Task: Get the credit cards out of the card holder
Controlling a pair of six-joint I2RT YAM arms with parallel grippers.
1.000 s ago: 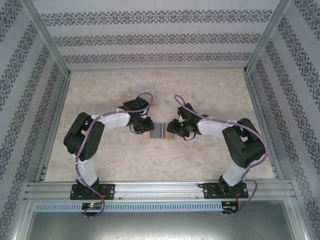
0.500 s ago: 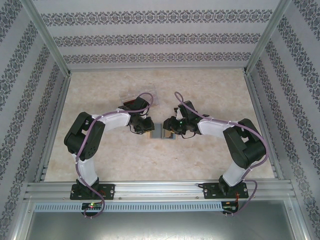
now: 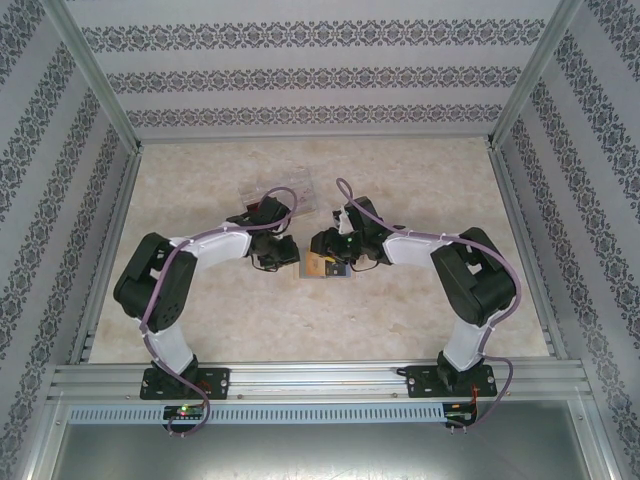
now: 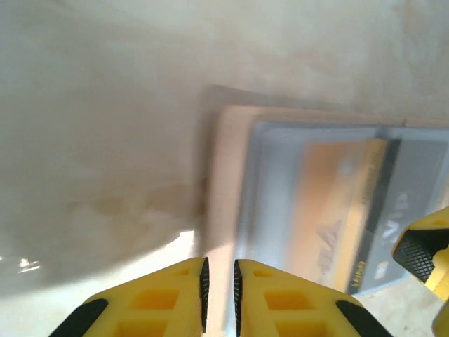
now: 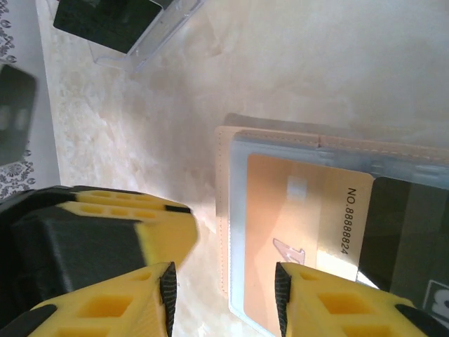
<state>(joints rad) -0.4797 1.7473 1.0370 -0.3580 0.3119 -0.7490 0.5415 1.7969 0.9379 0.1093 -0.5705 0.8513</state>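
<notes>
Right claw (image 5: 224,281), half open and empty, straddles the wallet (image 5: 237,232) edge just short of the orange card (image 5: 295,210), while the left claw (image 4: 219,270), nearly closed, moves above the wallet's edge.

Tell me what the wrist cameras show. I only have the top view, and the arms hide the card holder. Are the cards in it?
Observer: Yes. The orange card sits in the card holder, a dark card next to it.
Operator: Right gripper gripping?
Observer: No, the right gripper is open over the holder's pale edge.
Operator: And the left?
Observer: The left gripper is nearly shut, moving above that pale edge.
</notes>
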